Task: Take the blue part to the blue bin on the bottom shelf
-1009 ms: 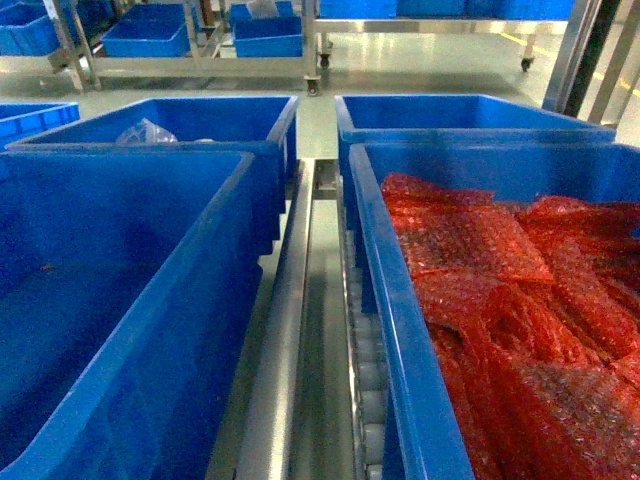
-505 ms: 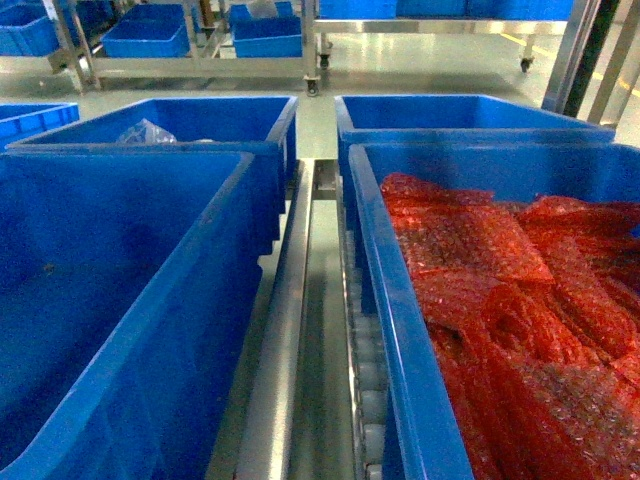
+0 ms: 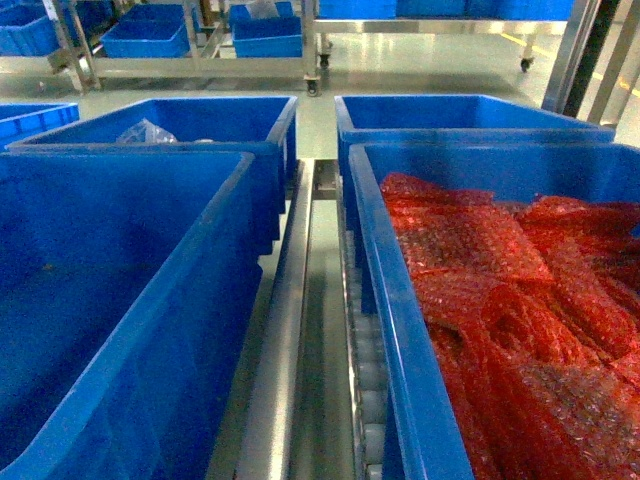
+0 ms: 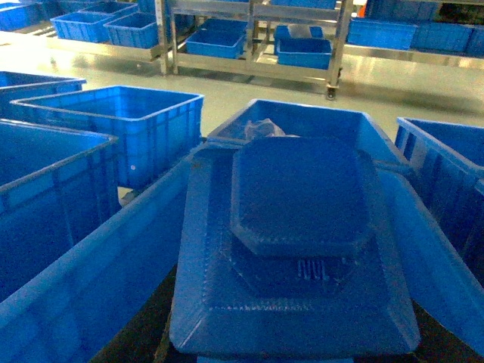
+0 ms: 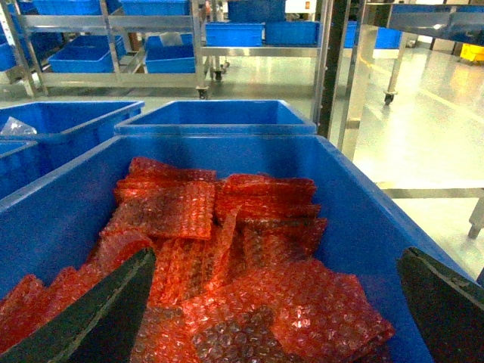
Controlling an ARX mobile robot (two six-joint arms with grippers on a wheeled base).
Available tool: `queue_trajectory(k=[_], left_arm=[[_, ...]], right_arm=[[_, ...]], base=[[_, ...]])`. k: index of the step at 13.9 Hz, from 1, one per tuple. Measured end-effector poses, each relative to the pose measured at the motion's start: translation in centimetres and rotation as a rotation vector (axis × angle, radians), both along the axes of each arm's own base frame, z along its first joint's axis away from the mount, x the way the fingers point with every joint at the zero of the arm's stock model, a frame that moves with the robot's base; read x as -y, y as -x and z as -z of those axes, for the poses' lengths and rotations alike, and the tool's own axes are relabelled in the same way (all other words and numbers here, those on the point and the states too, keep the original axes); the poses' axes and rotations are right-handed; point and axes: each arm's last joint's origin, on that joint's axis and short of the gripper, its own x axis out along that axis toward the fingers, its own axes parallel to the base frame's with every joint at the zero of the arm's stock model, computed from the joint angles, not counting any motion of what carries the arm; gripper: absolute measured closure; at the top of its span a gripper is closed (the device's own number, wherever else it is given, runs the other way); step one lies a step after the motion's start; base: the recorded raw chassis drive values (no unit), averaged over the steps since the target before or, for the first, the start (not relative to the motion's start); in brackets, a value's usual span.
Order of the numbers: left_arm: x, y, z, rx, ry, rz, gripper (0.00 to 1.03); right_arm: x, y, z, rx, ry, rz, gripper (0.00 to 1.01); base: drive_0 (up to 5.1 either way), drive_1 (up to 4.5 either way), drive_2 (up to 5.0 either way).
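The right claw (image 5: 276,318) hangs wide open over red bubble-wrap packets (image 5: 227,249) filling a blue bin (image 3: 400,330), while the left claw is hidden behind the blue part (image 4: 299,227) above the empty blue bin (image 3: 190,300) on the bottom shelf (image 3: 300,330), racks of crates (image 3: 160,30) beyond.

I see a solid blue plastic part (image 4: 301,198) with a small ribbed patch, plain blue plastic bins (image 3: 120,300), red bubble-textured wrap sheets (image 3: 500,290) dotted all over, dark grey gripper fingers (image 5: 106,318), and a silvery steel rail (image 3: 285,340) beside white rollers (image 3: 368,375).
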Motion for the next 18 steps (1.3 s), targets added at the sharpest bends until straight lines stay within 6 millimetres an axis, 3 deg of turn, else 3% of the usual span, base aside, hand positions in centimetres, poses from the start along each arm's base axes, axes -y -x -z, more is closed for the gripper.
queue_trajectory(k=[13,15,16,18], left_arm=[[-0.2,0.1,0.2,-0.027,-0.038,-0.036,0.60],[0.2,-1.8,0.3,-0.012,0.035,0.001,0.60],[0.7,-3.7,0.5,-0.025,0.044,0.050,0.60],[1.6,-8.9,-0.8,-0.012,0.084,0.114,0.60]], right_arm=[[0.0,0.0,0.0,0.000,0.000,0.000,0.03],[0.0,0.0,0.0,0.000,0.000,0.000,0.03],[0.0,0.0,0.0,0.000,0.000,0.000,0.03],[0.0,0.0,0.0,0.000,0.000,0.000,0.03]], base=[[0.0,0.00,0.0],[0.0,0.00,0.0],[0.0,0.00,0.0],[0.0,0.00,0.0]])
